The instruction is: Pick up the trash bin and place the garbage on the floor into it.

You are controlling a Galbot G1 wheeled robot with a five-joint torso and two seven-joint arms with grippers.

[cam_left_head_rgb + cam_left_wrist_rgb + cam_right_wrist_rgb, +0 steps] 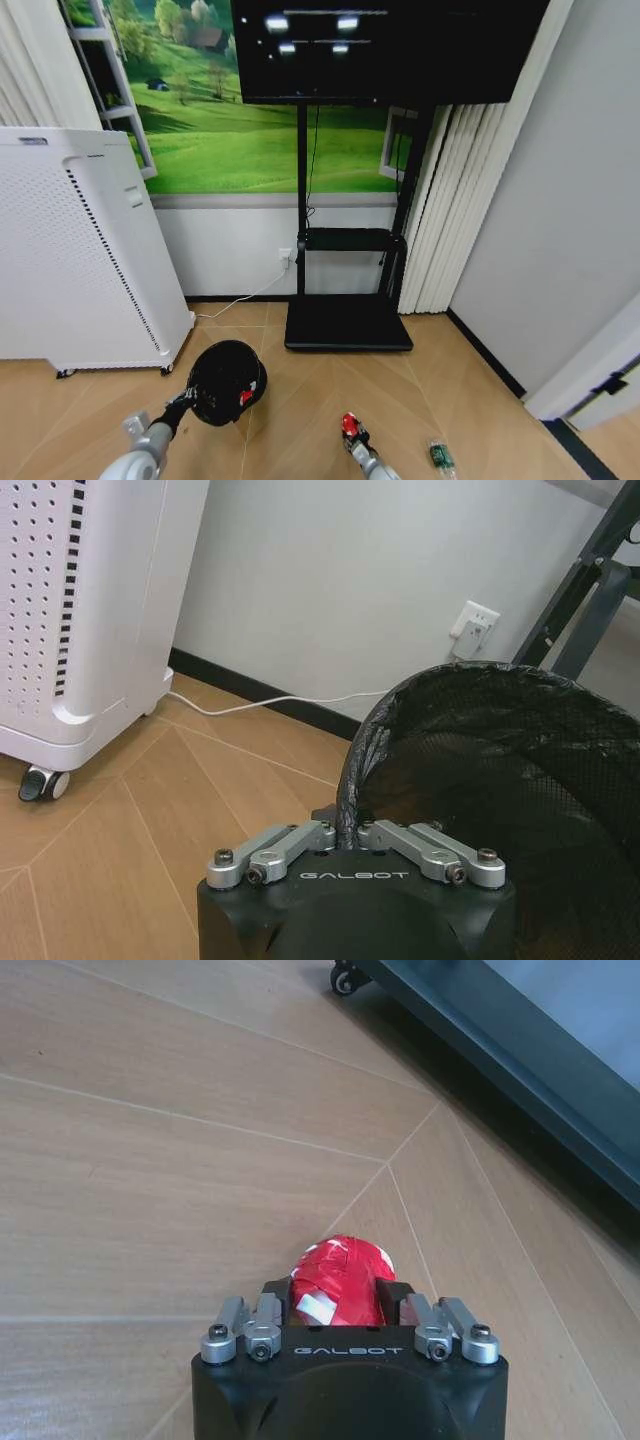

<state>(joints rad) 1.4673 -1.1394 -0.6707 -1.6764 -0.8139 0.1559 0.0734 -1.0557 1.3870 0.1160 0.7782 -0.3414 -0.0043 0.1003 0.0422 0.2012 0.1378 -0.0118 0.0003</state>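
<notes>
The trash bin (226, 380), a small black mesh wastebasket, hangs tilted just above the wood floor. My left gripper (188, 398) is shut on its rim. In the left wrist view that gripper (347, 825) pinches the mesh edge of the bin (500, 780). A bit of red (246, 397) shows inside the bin. My right gripper (350, 430) is low over the floor to the right of the bin, closing on a crumpled red-and-white piece of garbage (340, 1278). A small clear-green bottle (440, 456) lies on the floor further right.
A large white perforated appliance on castors (70, 260) stands at the left by the wall. The black TV stand base (348, 325) sits ahead, with a white cable (260, 700) running along the skirting to a socket (474, 628). A grey wall (560, 220) closes the right side.
</notes>
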